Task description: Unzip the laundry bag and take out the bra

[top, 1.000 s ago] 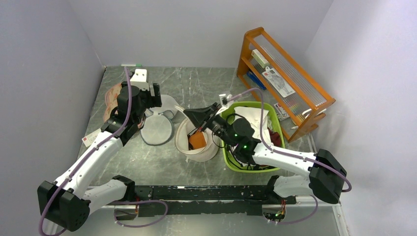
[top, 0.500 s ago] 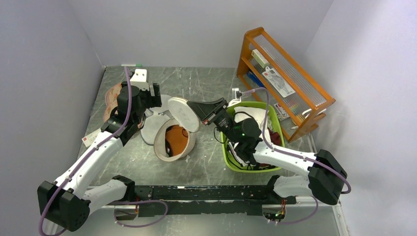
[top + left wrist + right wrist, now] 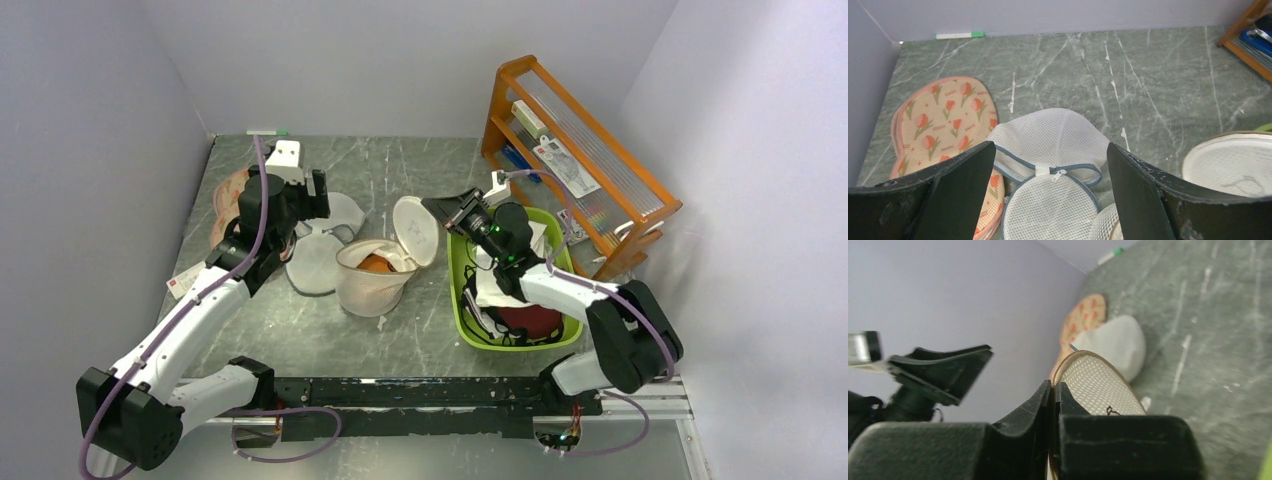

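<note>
Right pincer (image 3: 432,204) clenched on the rim of the laundry bag (image 3: 372,285); left pincer (image 3: 1049,148) released, wide apart.

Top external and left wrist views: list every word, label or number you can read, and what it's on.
None legible.
Red-and-white card, table's left edge: print too small.
White packet on the wooden rack: red marking, blurred.
Laundry bag lid: dark squiggle, no letters.

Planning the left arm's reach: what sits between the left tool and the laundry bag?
Top view: the white mesh bag lies on the table between the open left tool and the laundry bag.
</note>
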You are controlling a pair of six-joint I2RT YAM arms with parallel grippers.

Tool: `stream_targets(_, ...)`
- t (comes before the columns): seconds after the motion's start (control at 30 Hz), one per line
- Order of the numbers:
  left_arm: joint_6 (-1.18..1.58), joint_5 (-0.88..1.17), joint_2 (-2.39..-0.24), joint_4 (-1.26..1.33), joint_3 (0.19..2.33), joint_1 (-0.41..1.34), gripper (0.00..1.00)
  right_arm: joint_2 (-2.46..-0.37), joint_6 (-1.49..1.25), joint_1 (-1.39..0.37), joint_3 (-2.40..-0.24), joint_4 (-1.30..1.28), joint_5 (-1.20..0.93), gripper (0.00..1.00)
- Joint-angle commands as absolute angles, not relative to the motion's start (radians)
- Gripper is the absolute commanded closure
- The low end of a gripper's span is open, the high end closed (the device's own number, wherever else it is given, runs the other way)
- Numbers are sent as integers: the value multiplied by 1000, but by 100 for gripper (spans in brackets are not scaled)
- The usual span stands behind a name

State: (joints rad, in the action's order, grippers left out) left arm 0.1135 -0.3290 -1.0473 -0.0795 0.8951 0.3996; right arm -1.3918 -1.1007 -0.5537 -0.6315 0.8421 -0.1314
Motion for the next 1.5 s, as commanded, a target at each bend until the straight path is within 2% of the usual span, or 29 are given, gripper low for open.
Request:
stream_targets(0.0,107,-239,-1075,-67,921,390,6,-1440,-1013,-452,-629,785,-342,93)
stream_targets(0.1,100,-190,-1139,-109,958,390,7,-1424,-903,-399,-623,711,-328,84)
stream_targets(0.2,100,-150,-1180,-142,988,390,5,-1404,-667,-395,-755,354,-183,74)
stream_targets(0.37,83,-63,-1186,-130,981,390,6,-1342,-434,-415,-903,85,-105,42)
stream_targets(0.5,61,8,-1243,-164,1011,390,6,-1298,-316,-484,-987,-83,-61,30)
stream_targets(0.6,63,36,-1311,-240,1067,390,7,-1294,-269,-574,-1025,-132,-107,23)
stream_targets(0.87,69,66,-1390,-352,1127,391,6,-1368,-331,-750,-977,-75,-217,25)
stream_targets(1.2,53,256,-1391,-356,1012,391,1,-1332,-361,-777,-894,-37,-196,27)
stream_targets(1.37,35,313,-1478,-427,1061,391,14,-1356,-389,-810,-867,44,-324,29)
stream_targets(1.47,37,331,-1481,-425,1057,391,22,-1363,-407,-847,-845,90,-351,35)
